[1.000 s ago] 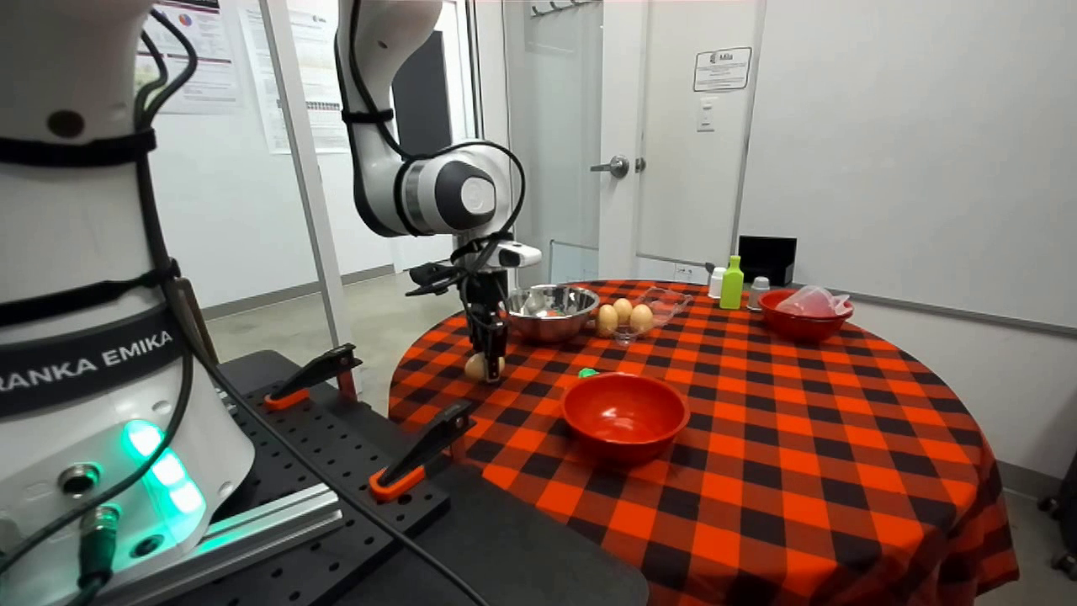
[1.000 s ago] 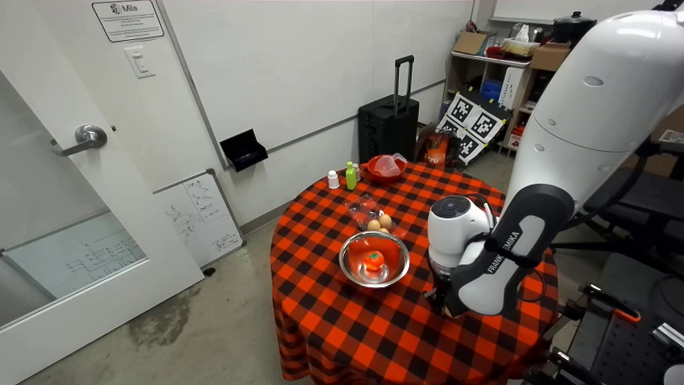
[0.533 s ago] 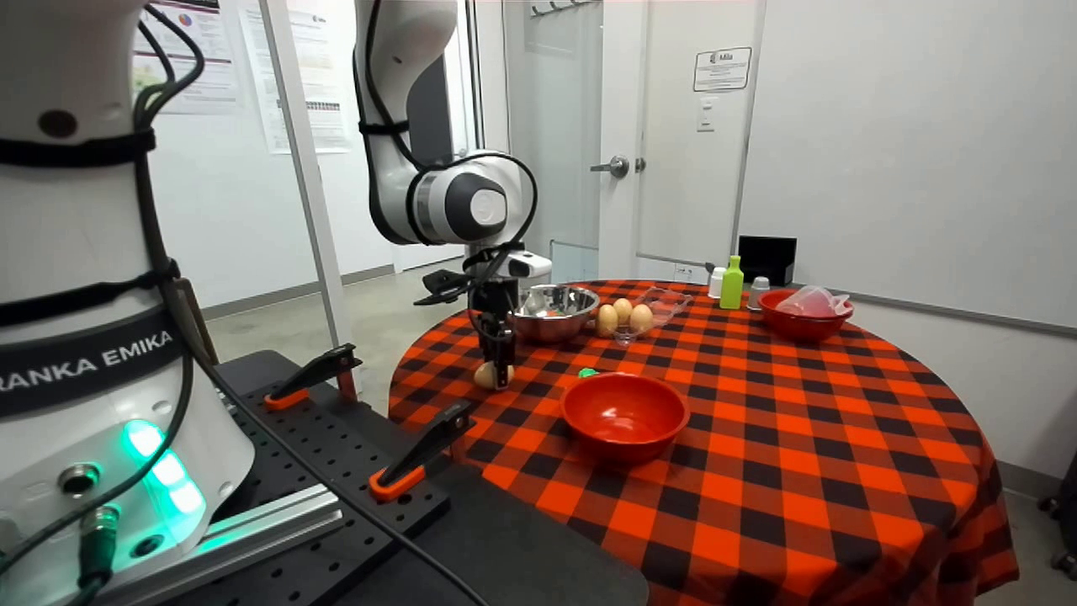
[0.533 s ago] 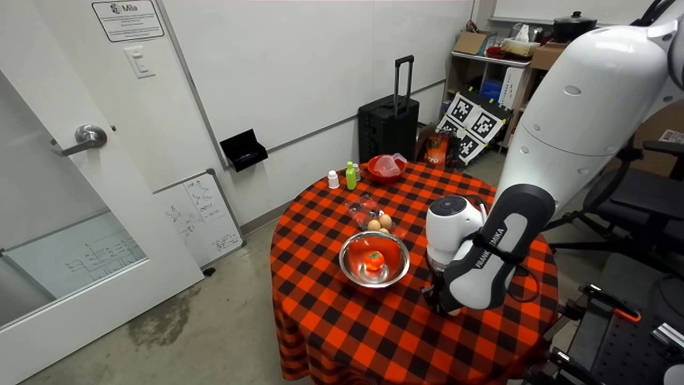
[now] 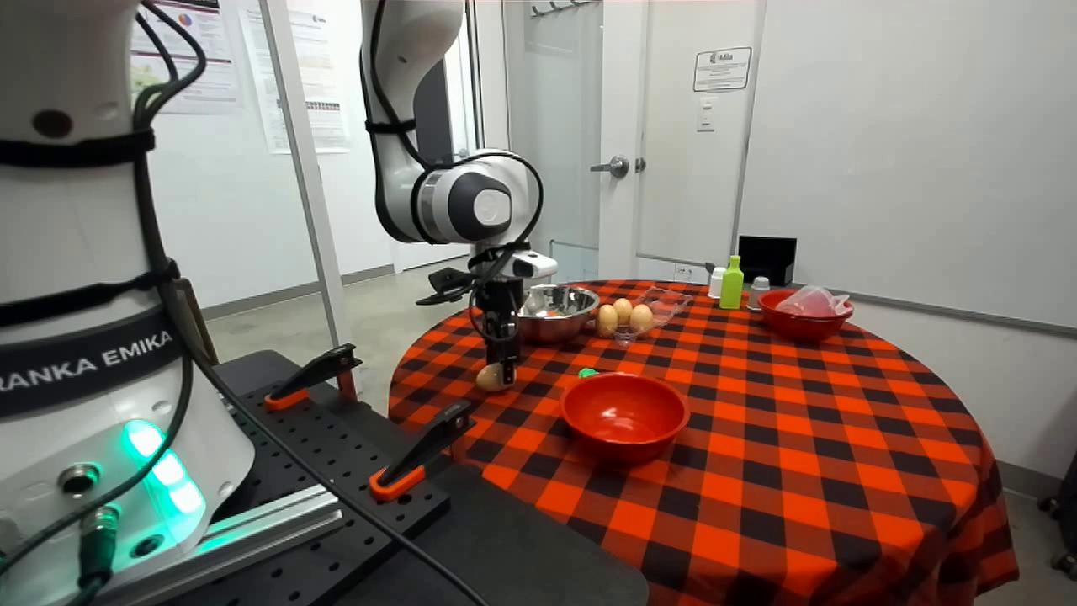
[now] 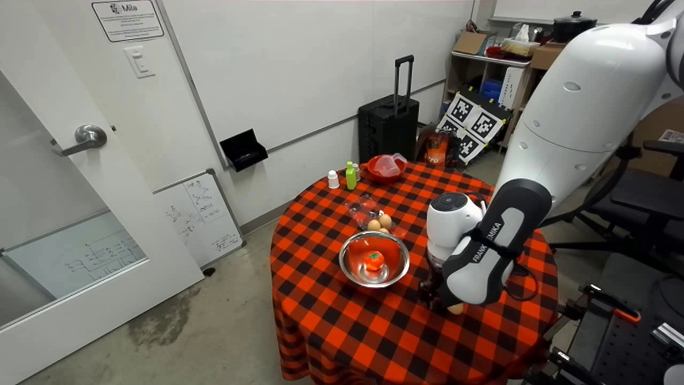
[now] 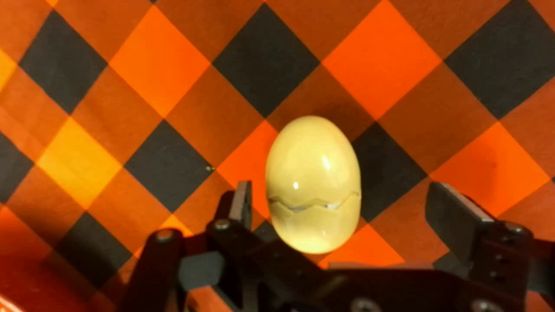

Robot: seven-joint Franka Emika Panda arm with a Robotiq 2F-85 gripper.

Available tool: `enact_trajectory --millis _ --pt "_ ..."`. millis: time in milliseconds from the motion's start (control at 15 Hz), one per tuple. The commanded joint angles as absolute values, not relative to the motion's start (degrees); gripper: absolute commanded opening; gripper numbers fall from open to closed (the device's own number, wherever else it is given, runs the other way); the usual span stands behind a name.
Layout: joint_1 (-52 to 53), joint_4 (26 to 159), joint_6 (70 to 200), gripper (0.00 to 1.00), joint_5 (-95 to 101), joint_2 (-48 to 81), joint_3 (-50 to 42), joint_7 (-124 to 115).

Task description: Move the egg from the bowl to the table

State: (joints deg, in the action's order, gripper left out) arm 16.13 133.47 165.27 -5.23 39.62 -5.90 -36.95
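Egg (image 7: 313,173) lying on table (image 5: 782,438), long axis top to bottom (wrist view); end effector (image 7: 340,195) spread wide.

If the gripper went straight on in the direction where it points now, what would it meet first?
Most likely the checkered tablecloth: the gripper points down, and in the wrist view the egg lies between its open fingers. How near the fingers are to the cloth is hard to judge.
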Motion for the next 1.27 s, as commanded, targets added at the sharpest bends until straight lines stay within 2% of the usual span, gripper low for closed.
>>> enact_trajectory --millis 0,467,867,933,1200 --pt "14.49 135.47 166.63 1.00 -7.66 36.80 -4.49 -34.66" --pt "14.61 143.45 168.20 1.00 -7.20 25.81 -5.95 -34.24" --pt "5.10 152.08 164.04 1.00 -13.94 6.59 4.88 -21.73" --pt "8.48 147.75 166.05 1.00 -10.70 14.66 1.14 -26.49" --pt "7.99 148.53 165.18 1.00 -10.98 12.82 1.53 -25.96"
